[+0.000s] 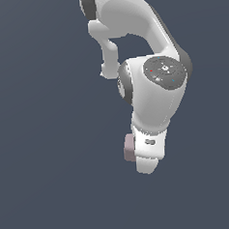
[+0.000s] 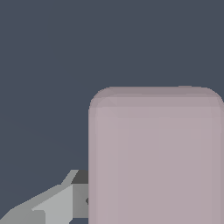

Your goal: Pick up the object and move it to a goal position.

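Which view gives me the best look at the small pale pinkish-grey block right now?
The wrist view: the small pale pinkish-grey block fills much of it, showing its rounded corners. In the exterior view only a sliver of it peeks out beside the white end effector.

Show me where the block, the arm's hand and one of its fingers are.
block (image 1: 129,149): exterior view, its visible pinkish side.
block (image 2: 155,157): wrist view, middle of its face.
hand (image 1: 150,145): exterior view, white housing.
finger (image 2: 54,203): wrist view, grey surface beside the block.
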### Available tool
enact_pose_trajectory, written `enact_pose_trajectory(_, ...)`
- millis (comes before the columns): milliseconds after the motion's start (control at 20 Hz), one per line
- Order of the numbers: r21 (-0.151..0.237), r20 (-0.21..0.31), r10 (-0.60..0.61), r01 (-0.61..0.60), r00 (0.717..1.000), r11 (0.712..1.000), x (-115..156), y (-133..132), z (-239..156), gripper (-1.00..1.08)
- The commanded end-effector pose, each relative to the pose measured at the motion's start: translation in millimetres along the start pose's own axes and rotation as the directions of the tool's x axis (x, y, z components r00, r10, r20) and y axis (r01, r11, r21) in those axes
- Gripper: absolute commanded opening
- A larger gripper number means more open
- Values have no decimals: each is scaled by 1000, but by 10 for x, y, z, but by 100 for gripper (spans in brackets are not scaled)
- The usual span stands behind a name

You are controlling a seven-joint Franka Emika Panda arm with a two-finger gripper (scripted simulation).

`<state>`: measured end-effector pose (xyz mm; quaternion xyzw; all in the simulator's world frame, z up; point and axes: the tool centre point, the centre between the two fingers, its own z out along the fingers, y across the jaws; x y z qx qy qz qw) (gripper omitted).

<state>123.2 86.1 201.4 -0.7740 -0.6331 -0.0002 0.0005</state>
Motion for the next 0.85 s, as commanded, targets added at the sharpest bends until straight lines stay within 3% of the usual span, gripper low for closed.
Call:
enact_pose_trajectory(0,0,0,1,-1,1000,1000,89,43,-118,-100)
enact_pose_trajectory(800,0,1,1,-1,1000,1000,292,147,-365,-100)
